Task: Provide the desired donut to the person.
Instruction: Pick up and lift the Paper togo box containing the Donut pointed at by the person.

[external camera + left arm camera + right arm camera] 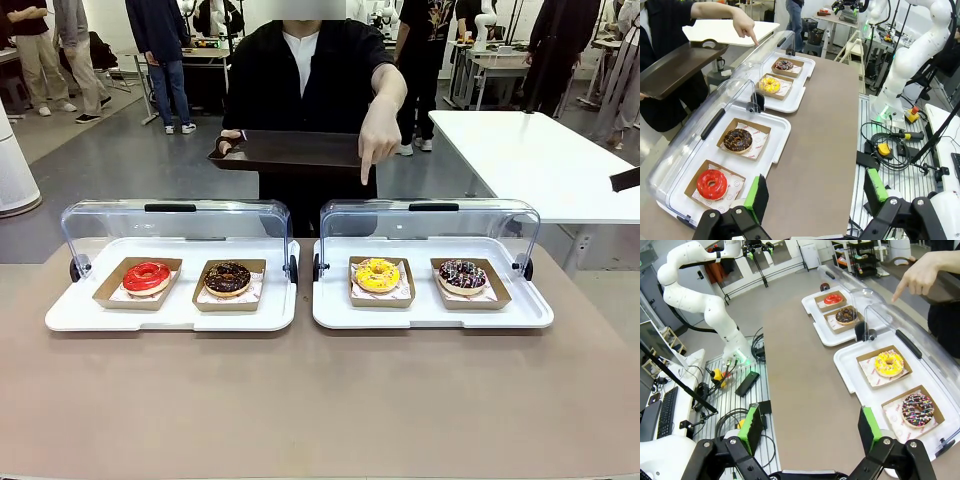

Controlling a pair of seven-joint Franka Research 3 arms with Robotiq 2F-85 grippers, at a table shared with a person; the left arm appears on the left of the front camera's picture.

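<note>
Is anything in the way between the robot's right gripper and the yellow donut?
Nothing visible is. The clear lid is tipped back behind the yellow donut, so its near side lies open to the open right gripper.

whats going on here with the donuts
The person holds a dark tray and points a hand down, seemingly at the yellow donut, which lies boxed in a white tray under a raised clear lid. The left gripper and right gripper are open and empty, back from the trays; no donut is picked up yet.
</note>
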